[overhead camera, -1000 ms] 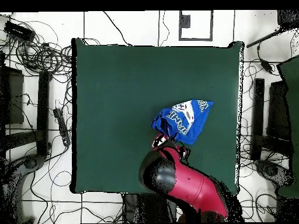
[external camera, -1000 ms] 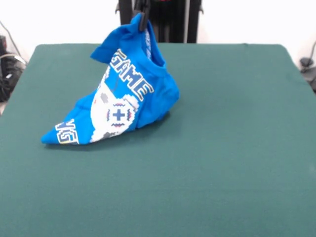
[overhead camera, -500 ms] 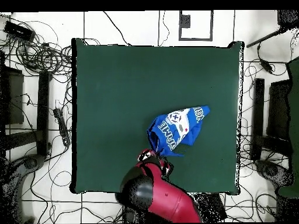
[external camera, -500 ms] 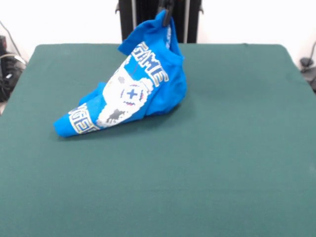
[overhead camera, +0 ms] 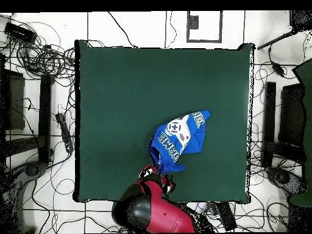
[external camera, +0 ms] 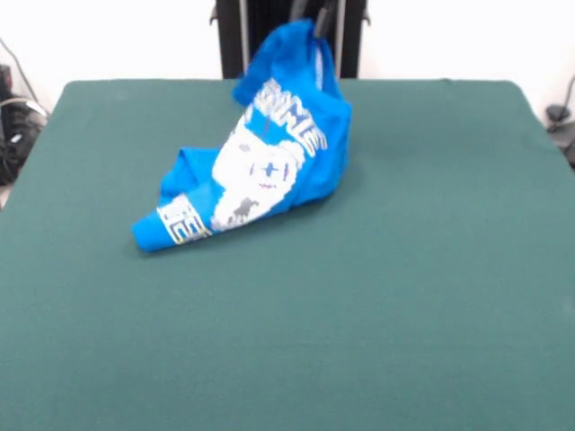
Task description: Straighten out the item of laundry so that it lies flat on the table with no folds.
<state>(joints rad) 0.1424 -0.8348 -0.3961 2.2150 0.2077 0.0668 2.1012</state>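
The item of laundry is a bright blue T-shirt with white lettering, bunched and folded. Its top corner is raised at the table's far edge, while the lower end trails left onto the dark green table. My gripper shows only at the top edge, shut on that raised corner. From overhead, the item of laundry lies right of the table's middle. There my gripper is at the shirt's lower tip, near the bottom table edge.
The red arm overhangs the table's bottom edge in the overhead view. Tangled cables and black stands surround the table on the floor. Green cloth stretches wide on every side of the shirt.
My gripper has carried the shirt's held corner rightward in the front view. The trailing low end has slid along the cloth after it, and the shirt is more bunched.
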